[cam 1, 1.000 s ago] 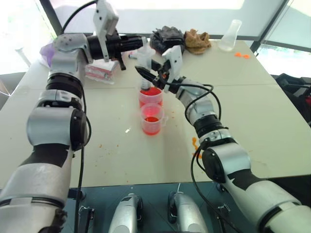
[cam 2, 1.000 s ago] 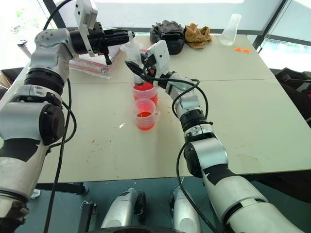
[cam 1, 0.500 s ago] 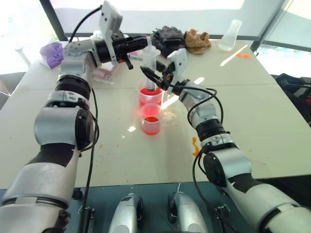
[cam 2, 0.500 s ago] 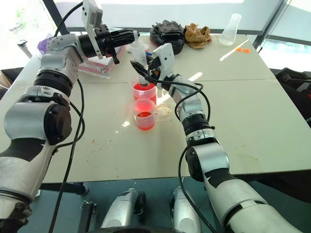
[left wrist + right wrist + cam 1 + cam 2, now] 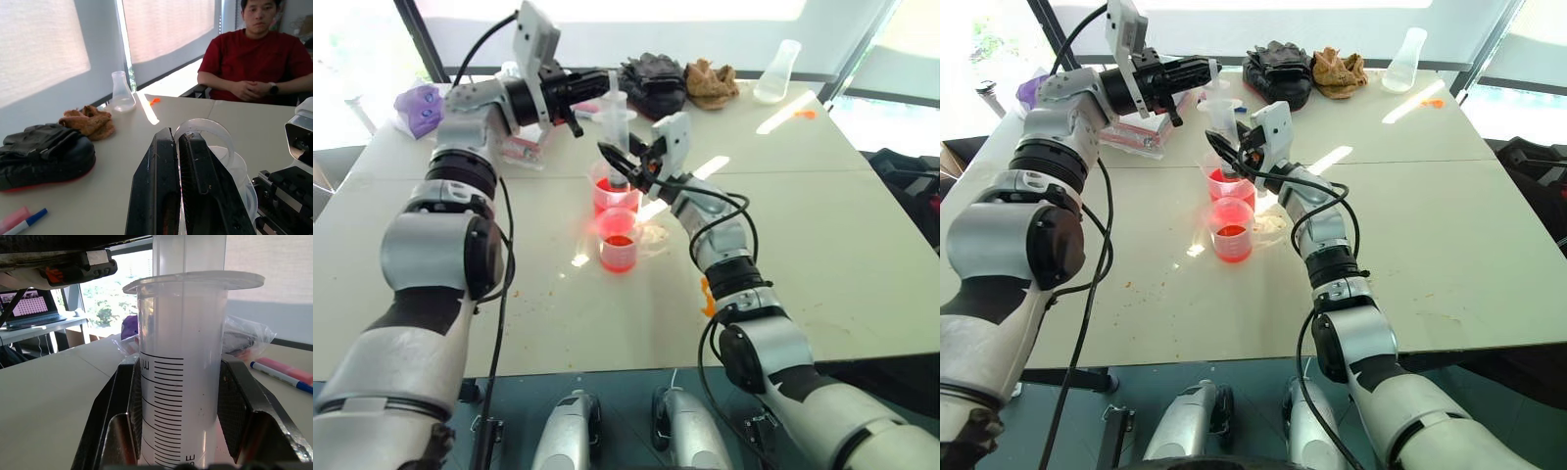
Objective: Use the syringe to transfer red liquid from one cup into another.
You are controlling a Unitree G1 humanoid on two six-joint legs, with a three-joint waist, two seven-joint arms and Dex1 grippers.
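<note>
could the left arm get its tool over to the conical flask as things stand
Probably not right away. The left tool is shut on the plunger top of the syringe, which stands in the far cup. The flask sits far across the table near the back right corner, so it would have to let go first.

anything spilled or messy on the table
Yes: an orange smear lies on the table beside the right forearm, and orange specks are scattered left of the near cup. Both cups stand upright.
</note>
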